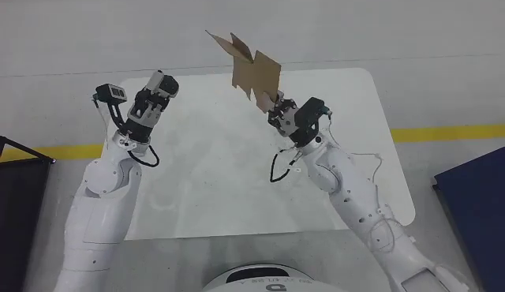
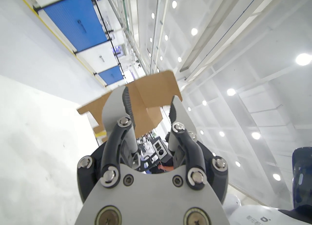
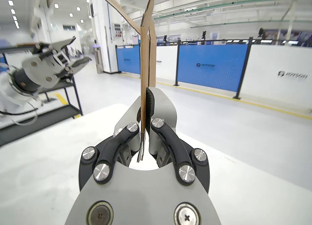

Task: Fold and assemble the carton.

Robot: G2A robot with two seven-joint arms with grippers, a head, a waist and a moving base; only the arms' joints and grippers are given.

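Note:
A flat brown carton [image 1: 256, 73] with folded-out flaps is held upright above the far side of the white table [image 1: 339, 174]. My right gripper [image 1: 276, 107] is shut on its lower edge. In the right wrist view the carton [image 3: 145, 53] stands edge-on, pinched in the right gripper [image 3: 146, 97], with flaps splaying apart at the top. My left gripper [image 1: 163, 82] hangs over the table's far left corner, apart from the carton, fingers open with nothing between them. From the left wrist view the carton [image 2: 152, 90] shows beyond the open left gripper [image 2: 149, 105]. The open left gripper [image 3: 70, 64] also appears in the right wrist view.
A yellow floor line [image 1: 450, 132] runs past both sides of the table. A dark rack [image 1: 16, 181] stands at the left and a blue panel [image 1: 481, 205] at the right. Blue and white fence panels [image 3: 212, 65] stand far behind.

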